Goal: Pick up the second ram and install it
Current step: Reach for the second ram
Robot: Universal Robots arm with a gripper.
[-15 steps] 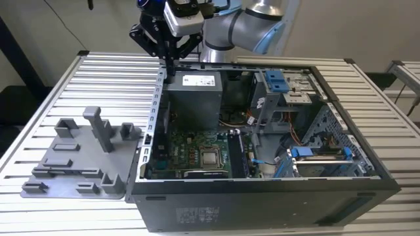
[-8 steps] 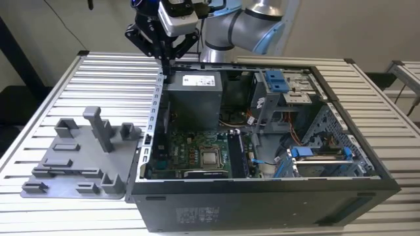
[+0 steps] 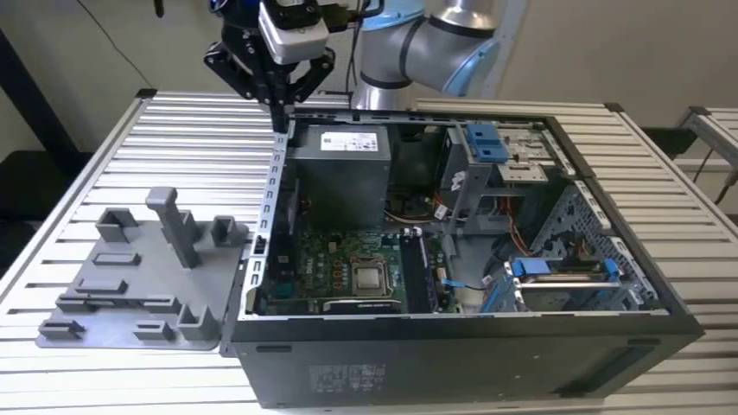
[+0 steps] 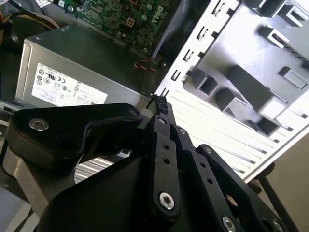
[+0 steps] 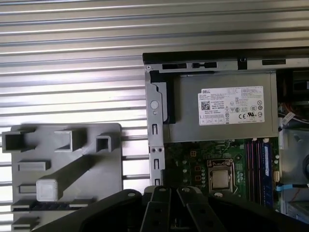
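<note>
My gripper (image 3: pixel 280 121) hangs above the back corner of the open computer case (image 3: pixel 461 346), on the exterior view's left, over the case wall beside the power supply (image 3: pixel 337 173). Its black fingers (image 4: pixel 159 121) are pressed together, shut, with nothing visible between them. Inside the case lies the green motherboard (image 3: pixel 334 259). The ram slots (image 5: pixel 258 164) run beside the processor (image 5: pixel 220 178). Dark strips sit in those slots, and I cannot tell a second ram apart among them. The grey parts fixture (image 3: pixel 127 285) lies outside the case on the exterior view's left.
The case and fixture rest on a ribbed metal table (image 3: pixel 81 173). Drive cages with blue clips (image 3: pixel 490 143) and cables fill the case's side on the exterior view's right. The fixture's one tall post sticks up near the case wall.
</note>
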